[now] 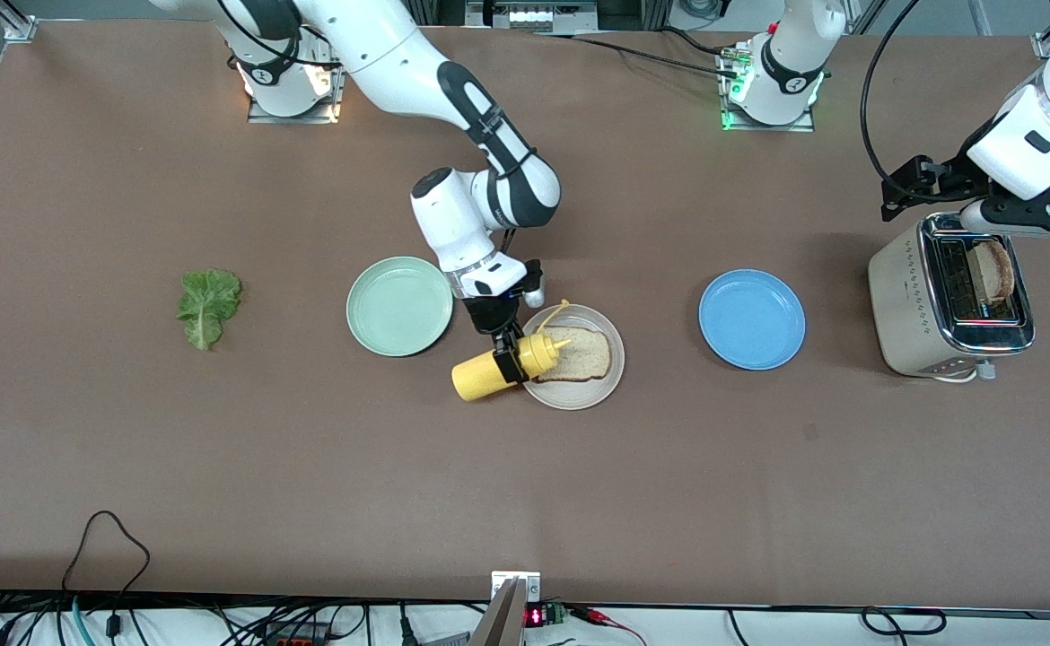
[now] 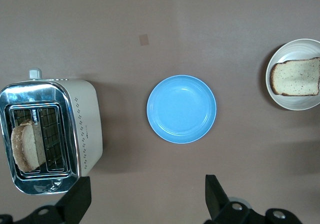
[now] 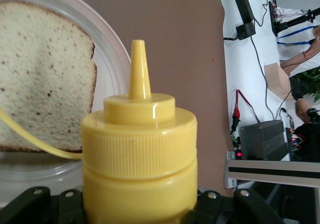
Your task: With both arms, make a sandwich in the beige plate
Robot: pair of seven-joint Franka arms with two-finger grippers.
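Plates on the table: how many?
3. The green plate lies toward the right arm's end, the beige plate with a bread slice sits in the middle, and the blue plate is nearest the toaster.

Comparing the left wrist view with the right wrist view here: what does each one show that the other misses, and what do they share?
Only the left wrist view shows the toaster with a bread slice standing in a slot, the blue plate, and the open left gripper over the table between them. Only the right wrist view shows the yellow mustard bottle held in the right gripper, its nozzle over the plate rim. Both show the beige plate with one bread slice on the beige plate.
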